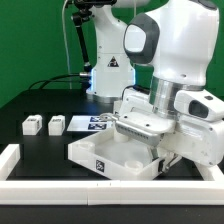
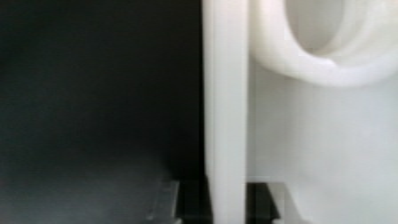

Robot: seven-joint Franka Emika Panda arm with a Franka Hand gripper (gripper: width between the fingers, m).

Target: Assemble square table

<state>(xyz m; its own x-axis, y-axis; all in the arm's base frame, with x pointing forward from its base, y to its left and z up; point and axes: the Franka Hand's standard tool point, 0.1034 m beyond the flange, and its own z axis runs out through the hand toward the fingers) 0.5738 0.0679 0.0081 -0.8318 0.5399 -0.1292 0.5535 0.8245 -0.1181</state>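
The square table's white slab (image 1: 92,152) lies hollow side up in the middle of the black table, with a tag on its front-left side. My gripper (image 1: 141,136) comes down on its rim on the exterior view's right. In the wrist view the raised rim (image 2: 224,90) runs straight between my dark fingers (image 2: 267,203), and the gripper (image 2: 224,206) is shut on it. A round corner socket (image 2: 331,42) shows just beside the rim. Two small tagged white legs (image 1: 32,124) (image 1: 56,124) stand side by side at the exterior view's left, away from the gripper.
The marker board (image 1: 92,123) lies flat behind the slab. A long low white border rail (image 1: 60,190) runs along the front edge and up the left side. The robot's base (image 1: 108,72) stands at the back, with cables to its left.
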